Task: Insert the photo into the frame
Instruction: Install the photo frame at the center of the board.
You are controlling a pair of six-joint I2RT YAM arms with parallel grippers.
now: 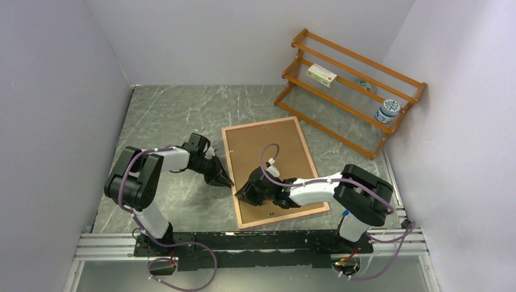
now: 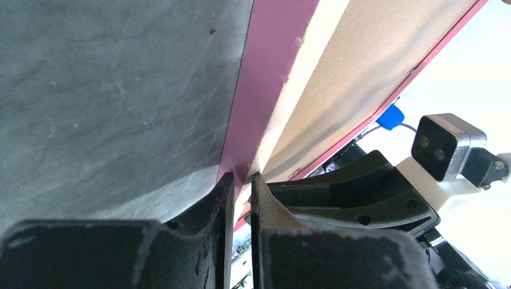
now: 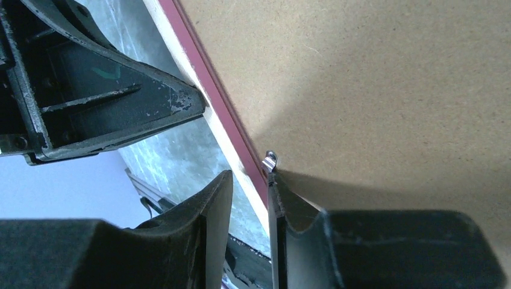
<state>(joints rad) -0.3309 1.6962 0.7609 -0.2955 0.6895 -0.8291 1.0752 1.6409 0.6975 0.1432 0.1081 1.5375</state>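
Observation:
The frame [image 1: 227, 152] lies back up on the table, with the brown backing board [image 1: 268, 152] filling it. The photo is hidden. My left gripper [image 1: 226, 180] is at the frame's left edge. In the left wrist view its jaws [image 2: 242, 177] are shut on the pink-and-wood rim [image 2: 265, 78]. My right gripper [image 1: 240, 191] reaches over the frame's near-left part. In the right wrist view it [image 3: 247, 180] is open and straddles the rim [image 3: 231, 147]. Its right finger touches a small metal tab [image 3: 270, 160] at the board's [image 3: 373, 90] edge, and its left finger stands apart from the rim.
An orange wooden rack [image 1: 350, 88] stands at the back right with a small box [image 1: 322, 75] and a jar [image 1: 387, 111] on its shelves. Walls close in on the left, back and right. The arms' mounting rail [image 1: 255, 240] runs along the near edge.

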